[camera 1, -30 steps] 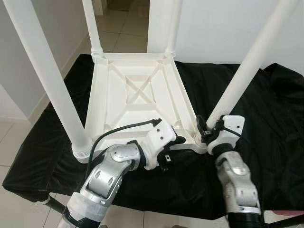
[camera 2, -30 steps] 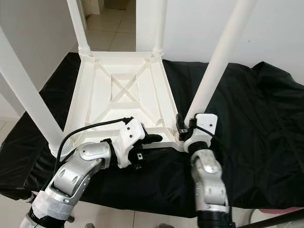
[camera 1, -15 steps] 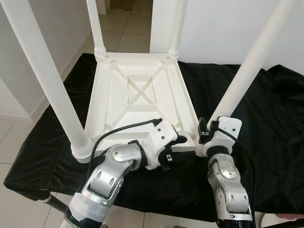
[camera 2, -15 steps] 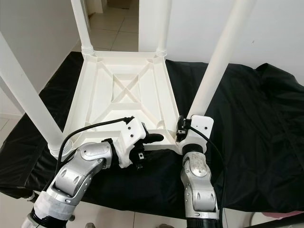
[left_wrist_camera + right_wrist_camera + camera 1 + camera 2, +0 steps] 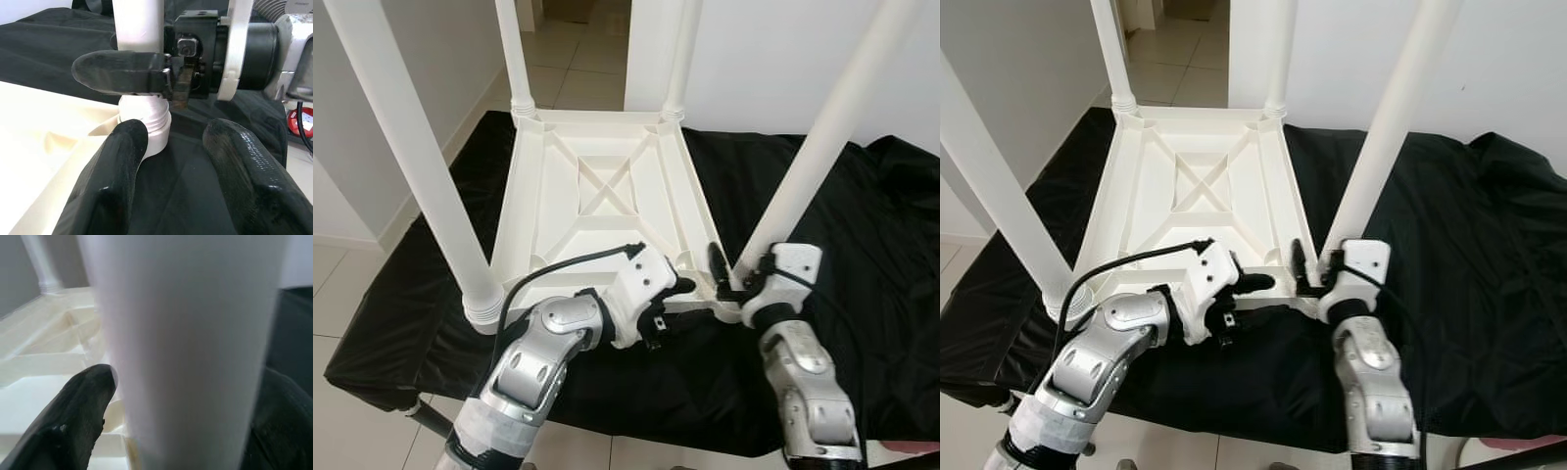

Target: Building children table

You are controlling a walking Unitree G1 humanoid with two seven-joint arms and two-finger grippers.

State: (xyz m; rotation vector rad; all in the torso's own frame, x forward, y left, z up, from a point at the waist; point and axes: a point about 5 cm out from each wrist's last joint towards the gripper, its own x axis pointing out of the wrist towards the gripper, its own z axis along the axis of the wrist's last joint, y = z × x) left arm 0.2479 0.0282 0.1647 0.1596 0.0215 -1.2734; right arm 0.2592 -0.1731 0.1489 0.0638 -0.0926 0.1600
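Note:
A white plastic children's table (image 5: 597,186) lies upside down on a black cloth, its legs pointing up. My right gripper (image 5: 729,274) is at the base of the near right leg (image 5: 803,166), open around it. One finger (image 5: 122,71) crosses the front of the leg and the other sits behind it. In the right wrist view the leg (image 5: 190,342) runs between the two fingers (image 5: 78,416). My left gripper (image 5: 671,305) is open at the table's near edge, just left of that leg's threaded collar (image 5: 146,122), holding nothing.
The black cloth (image 5: 862,225) covers the work surface and hangs over its front edge. The near left leg (image 5: 411,166) stands tall beside my left arm. Two more legs rise at the far corners. Tiled floor (image 5: 568,59) and white walls lie beyond.
My right wrist has swung to the right around the leg, and one finger now sticks out on the leg's left side. The left gripper has stayed put. The camera shifted slightly.

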